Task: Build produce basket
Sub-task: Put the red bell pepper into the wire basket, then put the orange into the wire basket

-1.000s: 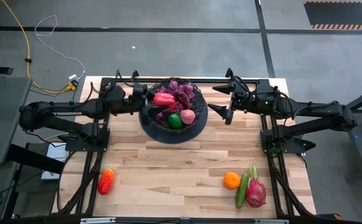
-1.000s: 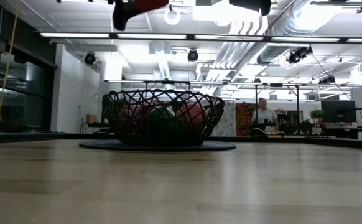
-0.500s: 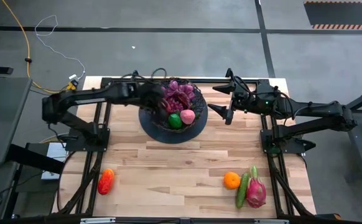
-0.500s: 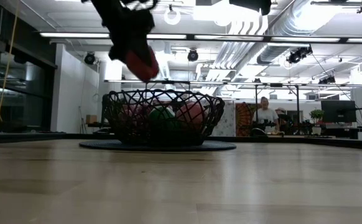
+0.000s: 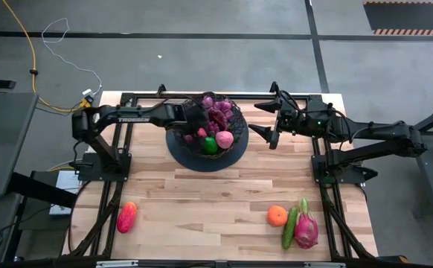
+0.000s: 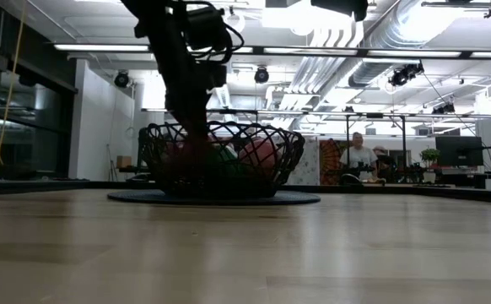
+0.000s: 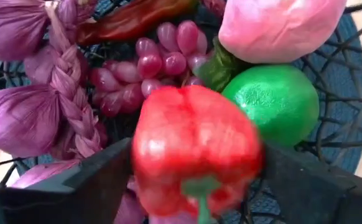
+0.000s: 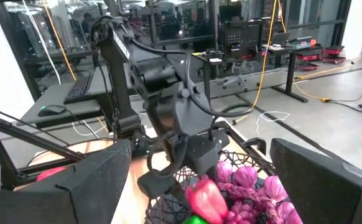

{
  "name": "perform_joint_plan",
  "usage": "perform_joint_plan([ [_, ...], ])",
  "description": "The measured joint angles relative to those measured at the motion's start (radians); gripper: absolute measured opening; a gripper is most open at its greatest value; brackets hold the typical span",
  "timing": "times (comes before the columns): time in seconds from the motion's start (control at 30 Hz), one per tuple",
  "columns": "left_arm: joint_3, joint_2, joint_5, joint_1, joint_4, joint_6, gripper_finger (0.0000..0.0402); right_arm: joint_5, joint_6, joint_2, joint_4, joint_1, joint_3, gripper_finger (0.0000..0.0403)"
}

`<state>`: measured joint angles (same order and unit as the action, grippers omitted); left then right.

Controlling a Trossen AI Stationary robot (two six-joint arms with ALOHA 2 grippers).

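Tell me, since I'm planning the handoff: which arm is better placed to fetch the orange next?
Probably the right. The orange lies on the right arm's side, and the right gripper is open and free. The left gripper is down in the basket, letting go of a red pepper.

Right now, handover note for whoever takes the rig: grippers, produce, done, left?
Left gripper: down inside the basket, jaws opening to release a red pepper.
Right gripper: jaws open, empty, hovering beside the basket's right rim.
In the basket: purple grape bunch, lime-green fruit, pink fruit, purple garlic braid, dark red chili.
Left on the table: red pepper at front left; orange, cucumber and dragon fruit at front right.
Next, probably: withdraw from the released pepper, then fetch those four.
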<state>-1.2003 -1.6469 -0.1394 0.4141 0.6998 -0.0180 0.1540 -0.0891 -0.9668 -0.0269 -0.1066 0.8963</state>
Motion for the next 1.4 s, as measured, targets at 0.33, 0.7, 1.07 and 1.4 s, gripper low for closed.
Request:
perform_joint_plan([
  [0.33, -0.082, 0.065, 0.001, 0.008, 0.118, 0.052, 0.0382, 0.0, -0.06, 0.0, -0.005, 0.0, 0.0, 0.0374],
  [0.7, 0.082, 0.529, 0.102, -0.012, -0.269, -0.116, 0.0379, 0.0, -0.094, 0.0, -0.026, 0.0, 0.0, 0.0374],
  [1.07, 0.538, 0.893, 0.079, -0.134, -0.836, -0.335, 0.0378, 0.0, -0.097, 0.0, -0.022, 0.0, 0.0, 0.0374],
  [1.4, 0.554, 0.928, 0.071, -0.134, -0.832, -0.182, 0.0378, -0.045, -0.408, 0.0, -0.045, 0.004, 0.0, 0.0374],
])
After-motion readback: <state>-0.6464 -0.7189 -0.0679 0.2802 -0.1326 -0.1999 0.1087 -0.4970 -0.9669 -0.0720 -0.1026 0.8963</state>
